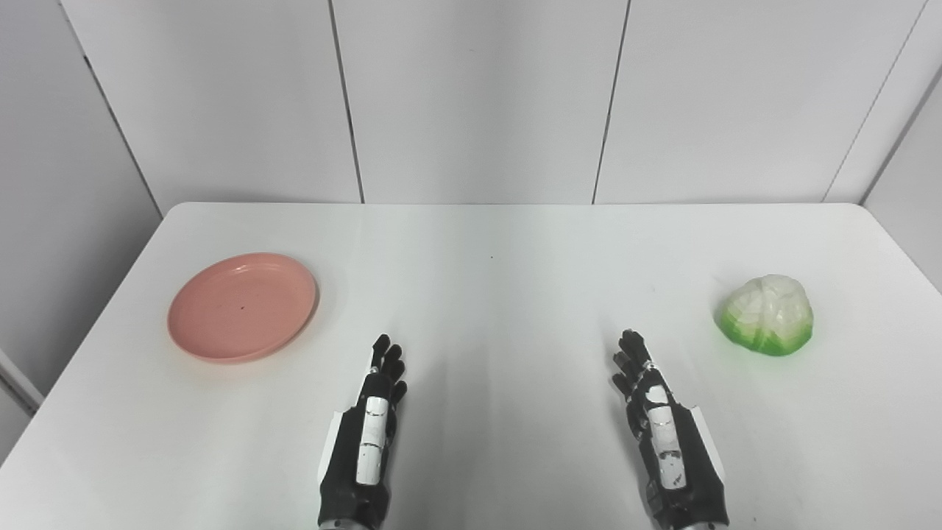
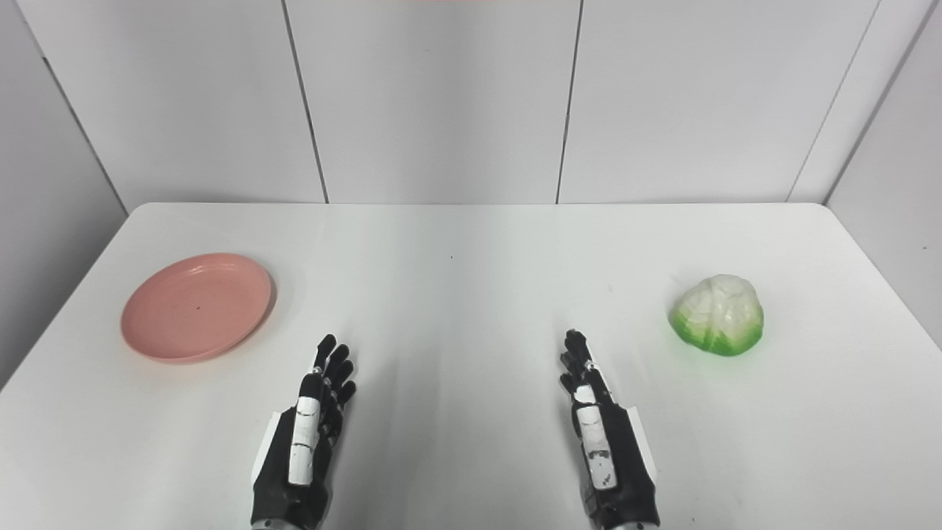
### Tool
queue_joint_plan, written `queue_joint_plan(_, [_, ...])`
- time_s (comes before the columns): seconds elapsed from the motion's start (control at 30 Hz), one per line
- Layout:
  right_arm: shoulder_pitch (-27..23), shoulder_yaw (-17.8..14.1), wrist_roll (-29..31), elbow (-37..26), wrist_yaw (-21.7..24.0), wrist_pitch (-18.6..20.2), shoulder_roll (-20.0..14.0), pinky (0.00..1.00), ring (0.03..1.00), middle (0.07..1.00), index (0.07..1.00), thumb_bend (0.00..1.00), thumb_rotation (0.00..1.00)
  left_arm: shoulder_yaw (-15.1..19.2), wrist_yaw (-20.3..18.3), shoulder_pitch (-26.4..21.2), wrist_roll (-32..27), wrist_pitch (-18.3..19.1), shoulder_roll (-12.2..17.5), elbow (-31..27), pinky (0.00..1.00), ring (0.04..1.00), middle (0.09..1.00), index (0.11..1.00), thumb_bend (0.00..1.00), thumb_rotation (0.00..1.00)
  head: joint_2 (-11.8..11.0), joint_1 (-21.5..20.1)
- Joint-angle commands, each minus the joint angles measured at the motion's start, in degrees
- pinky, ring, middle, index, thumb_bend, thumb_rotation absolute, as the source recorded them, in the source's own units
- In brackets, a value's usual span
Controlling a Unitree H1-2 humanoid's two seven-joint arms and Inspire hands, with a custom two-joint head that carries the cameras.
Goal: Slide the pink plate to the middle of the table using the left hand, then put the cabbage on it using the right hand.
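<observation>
White table (image 1: 486, 243) seen from above, rounded far corners, pale panelled wall (image 1: 471, 96) behind.

Pink plate (image 1: 243, 306) on the left side, round, shallow, with a low raised rim, lying flat and bare, well apart from the middle. Cabbage (image 1: 767, 315) on the right side, a small rounded head, white on top and bright green round the base, sitting on its flat underside, also well apart from the middle.

Left hand (image 1: 368, 430) low in the near centre-left, black with white panels, edge-on to the camera with fingers stretched forward and close together, holding nothing, near the plate but not touching. Right hand (image 1: 662, 434) mirrored in the near centre-right, fingers likewise straight and lightly spread, holding nothing, near the cabbage but clear of it. Bare table between the two hands.

Neither step begun, judging by where both things lie.

Plate probably light and stiff, likely plastic, smooth underneath, so apt to glide easily on the glossy top and perhaps to overshoot or spin. Best contact likely the outer left rim, fingertips hooked behind or pressed down just inside the lip, then drawn toward the centre.

Cabbage looks like a toy, glossy and ridged, probably light and firm, possibly slippery. Best taken from above, fingers and thumb wrapped round the widest part near the green base, where the curve gives most purchase.
</observation>
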Motion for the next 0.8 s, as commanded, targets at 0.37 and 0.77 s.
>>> queue_joint_plan(0.37, [2.72, -1.42, 1.75, 1.55, 1.86, -2.81, 0.69, 1.00, 0.981, 0.974, 0.950, 0.83, 0.99, -1.36, 0.88, 0.41, 1.43, -4.78, 0.18, 2.80, 1.00, 1.000, 1.000, 1.000, 0.82, 1.00, -4.49, 4.80])
queue_joint_plan(0.77, [2.34, -4.97, 5.09, 7.35, 6.99, -7.89, -1.57, 1.00, 1.000, 0.998, 0.990, 0.83, 1.00, -3.85, 4.76, 0.13, 7.30, -12.10, -1.52, 9.56, 1.00, 1.000, 0.987, 1.000, 0.75, 1.00, -9.32, 12.05])
